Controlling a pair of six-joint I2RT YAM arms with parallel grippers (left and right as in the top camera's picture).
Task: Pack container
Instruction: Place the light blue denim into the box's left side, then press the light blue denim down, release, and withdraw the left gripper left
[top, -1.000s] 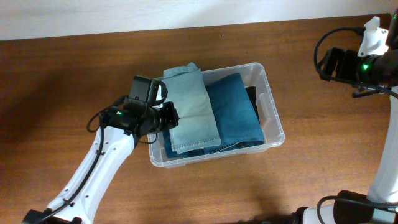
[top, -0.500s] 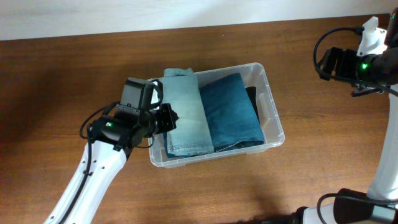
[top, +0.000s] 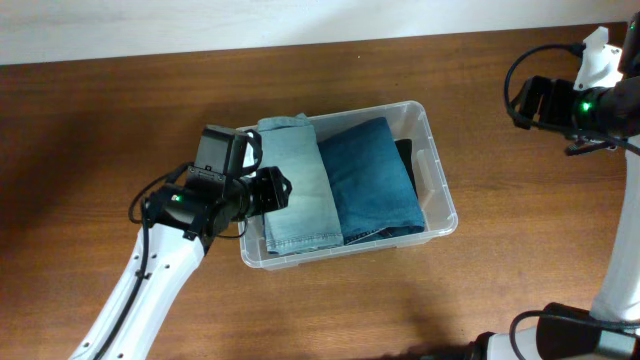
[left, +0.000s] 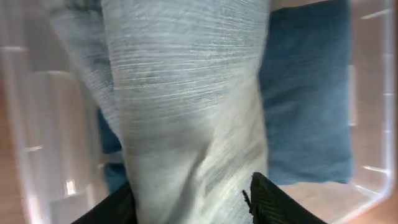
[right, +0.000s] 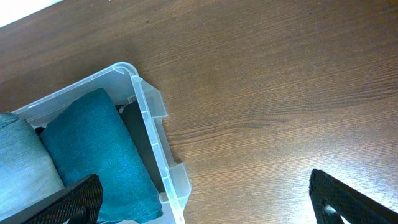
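Observation:
The clear container (top: 437, 160) stands at the table's middle. In it lie a folded light-blue denim piece (top: 300, 180) on the left and a folded dark-blue denim piece (top: 375, 180) on the right. My left gripper (top: 278, 190) reaches over the container's left wall. In the left wrist view its fingers (left: 196, 205) are opening at the near edge of the light-blue piece (left: 186, 93), with the dark-blue piece (left: 305, 112) beside it. My right gripper (top: 525, 100) is open and empty, high at the far right. Its wrist view (right: 205, 205) looks down on the container's corner (right: 149, 118).
A black item (top: 405, 155) lies inside the container along its right wall, mostly under the dark-blue piece. Brown wooden table (top: 520, 260) surrounds the container. A pale wall strip (top: 200, 25) runs along the back edge.
The light-blue piece has swung from lying askew over the rim to lying straight in the container's left half. My left gripper rose slightly and began opening. The right arm has not moved.

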